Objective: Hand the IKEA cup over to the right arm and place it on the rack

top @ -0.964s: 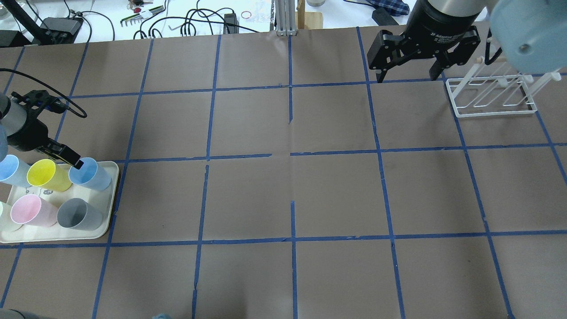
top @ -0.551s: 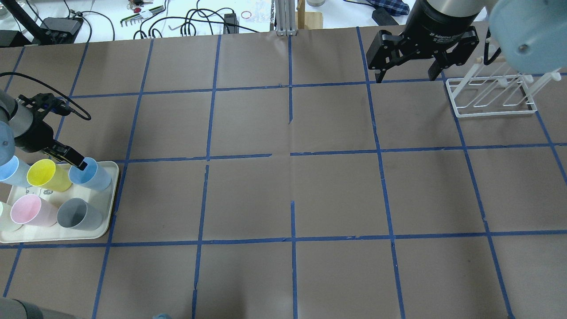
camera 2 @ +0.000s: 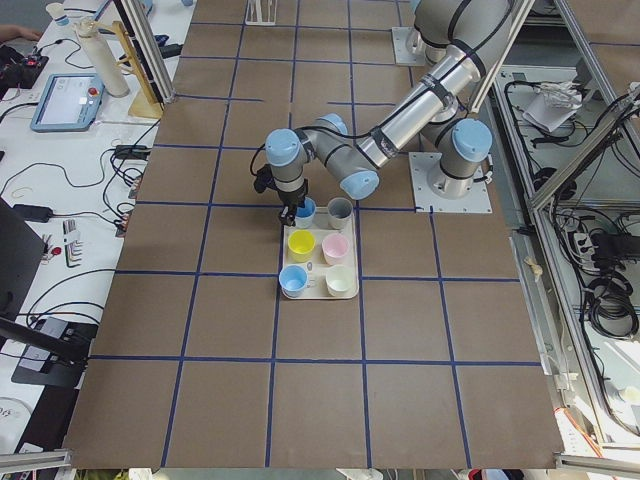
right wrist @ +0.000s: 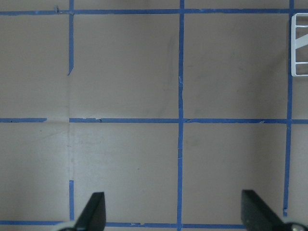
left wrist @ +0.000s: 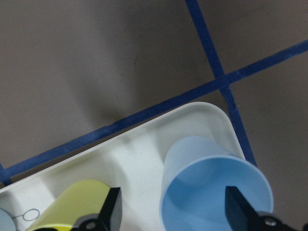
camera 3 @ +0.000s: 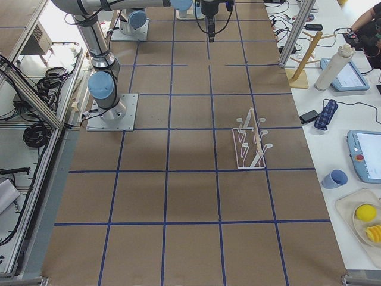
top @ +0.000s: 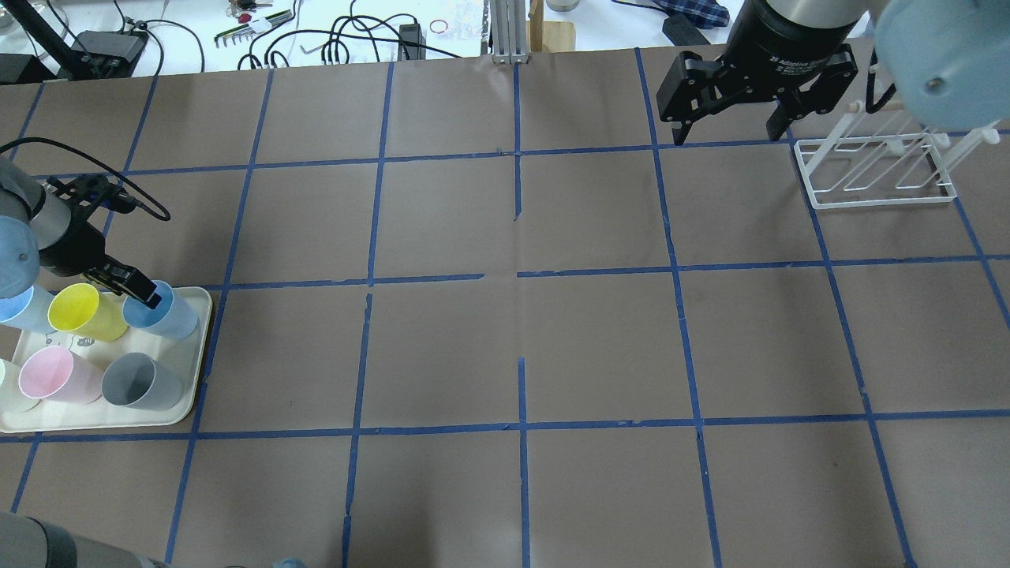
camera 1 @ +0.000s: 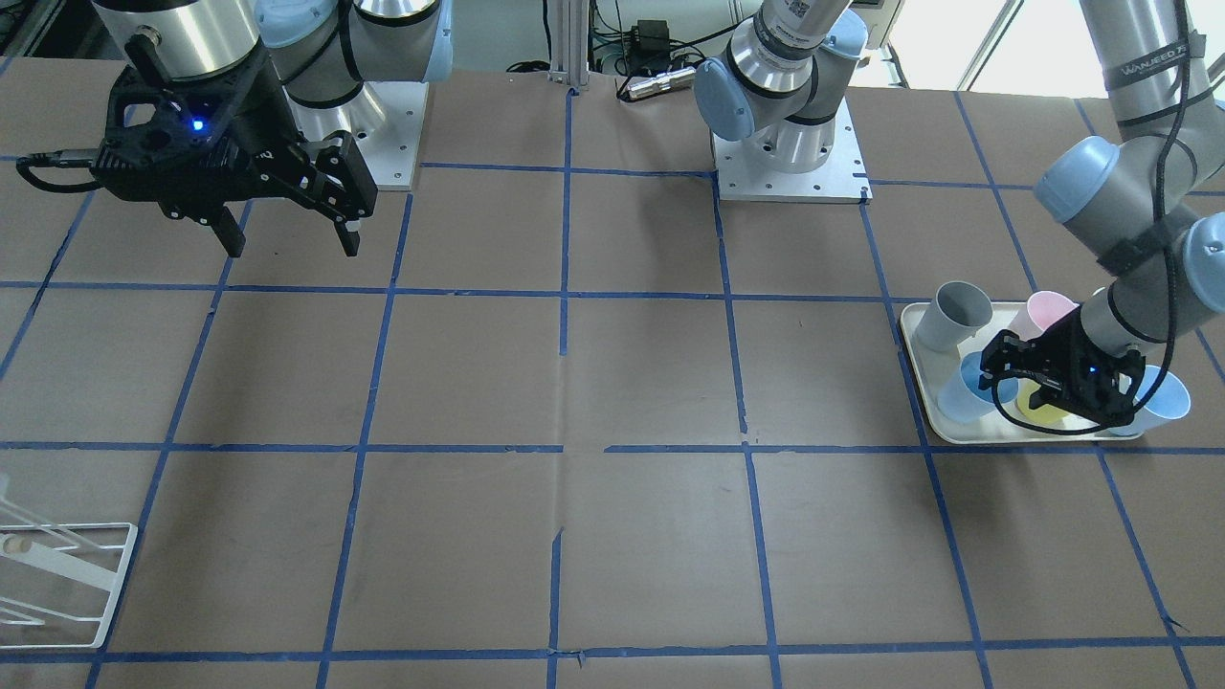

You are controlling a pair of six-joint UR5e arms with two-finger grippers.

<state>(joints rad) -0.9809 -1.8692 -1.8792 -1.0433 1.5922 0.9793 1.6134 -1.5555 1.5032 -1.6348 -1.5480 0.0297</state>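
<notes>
A pale blue IKEA cup (top: 172, 315) stands upright at the far right corner of the cream tray (top: 201, 371). It also shows in the front view (camera 1: 960, 394) and the left wrist view (left wrist: 211, 187). My left gripper (top: 130, 288) is open and low over this cup's rim. One fingertip (left wrist: 237, 204) is over the cup's mouth and the other (left wrist: 111, 207) is outside, toward the yellow cup (top: 79, 310). A second blue cup (camera 1: 1163, 397) stands at the tray's far left. My right gripper (top: 730, 130) is open, empty and held high beside the white wire rack (top: 876, 170).
The tray also holds a pink cup (top: 49, 374) and a grey cup (top: 142, 382), with a pale cup at its left edge. The brown paper with a blue tape grid (top: 521, 315) covers the table. Cables and tools lie along the far edge (top: 316, 35).
My left gripper has shifted slightly right and down, so its fingertip now reaches over the blue cup's mouth. The right gripper has hardly moved.
</notes>
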